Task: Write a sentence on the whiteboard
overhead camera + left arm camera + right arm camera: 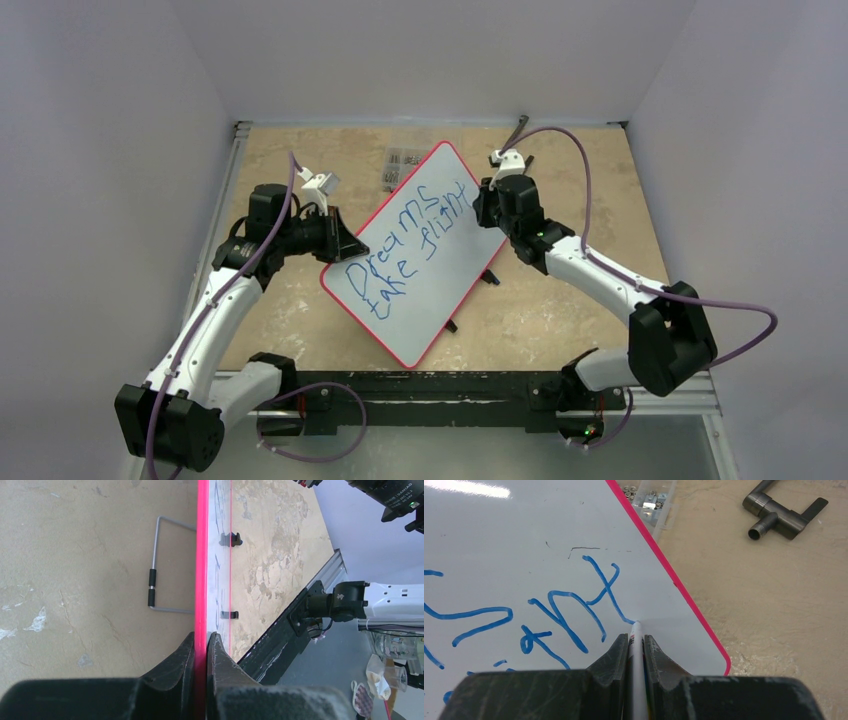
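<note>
Whiteboard (440, 290), white and red-rimmed, sits skewed mid-way across the beige table (570, 312), blue handwritten sentence (405, 245) "Dreams take flight" across it. Left gripper (201, 641) is clamped on its rim; right gripper (637, 641) grips a slim white marker (636, 634), tip touching the last letter.

Across the large flat white rectangular board with a thin red rim (430, 310), blue handwritten marker lettering (408, 245) is spelling "Dreams take flight" in two slanted lines.

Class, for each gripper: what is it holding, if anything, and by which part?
The left gripper clamps the whiteboard by its red-rimmed edge. The right gripper pinches a marker by its barrel, just behind the tip.
</note>
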{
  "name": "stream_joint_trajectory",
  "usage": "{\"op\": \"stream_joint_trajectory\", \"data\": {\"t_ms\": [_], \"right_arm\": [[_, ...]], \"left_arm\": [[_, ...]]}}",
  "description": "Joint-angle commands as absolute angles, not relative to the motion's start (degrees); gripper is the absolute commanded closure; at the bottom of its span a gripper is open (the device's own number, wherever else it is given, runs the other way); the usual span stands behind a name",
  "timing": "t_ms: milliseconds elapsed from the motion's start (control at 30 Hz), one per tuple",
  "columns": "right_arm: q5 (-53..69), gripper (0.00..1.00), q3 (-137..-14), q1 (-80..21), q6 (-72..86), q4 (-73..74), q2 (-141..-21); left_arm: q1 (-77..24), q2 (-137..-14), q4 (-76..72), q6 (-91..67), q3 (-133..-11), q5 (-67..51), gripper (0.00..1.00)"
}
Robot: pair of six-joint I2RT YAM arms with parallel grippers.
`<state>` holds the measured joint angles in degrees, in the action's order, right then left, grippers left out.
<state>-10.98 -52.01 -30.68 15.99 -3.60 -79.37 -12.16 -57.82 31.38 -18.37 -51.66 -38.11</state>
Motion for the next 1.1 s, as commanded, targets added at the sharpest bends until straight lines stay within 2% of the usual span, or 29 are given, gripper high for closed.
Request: {"op": "stream_joint_trajectory", "data": {"t_ms": [0, 400, 733, 1067], "right_arm": [[-12.6, 1.0, -53.4, -30.7, 15.8, -2.5, -79.6], [-13.8, 1.0, -59.2, -30.4, 14.1, -0.5, -80.5], [-15.4, 1.0, -61.3, -30.3, 13.5, 4.5, -74.9], [-0.4, 1.0, -56.1, -30.6, 15.1, 4.9, -66.6]], "left_arm": [[-12.5, -57.1, 31.6, -10.3, -51.7, -31.5, 1.0], [-12.5, -57.2, 31.7, -10.2, -51.7, -31.5, 1.0], [-12.5, -57.0, 31.6, -10.4, -51.7, -31.8, 1.0], [-12.5, -56.7, 31.6, -10.4, -51.7, -31.9, 1.0]]}}
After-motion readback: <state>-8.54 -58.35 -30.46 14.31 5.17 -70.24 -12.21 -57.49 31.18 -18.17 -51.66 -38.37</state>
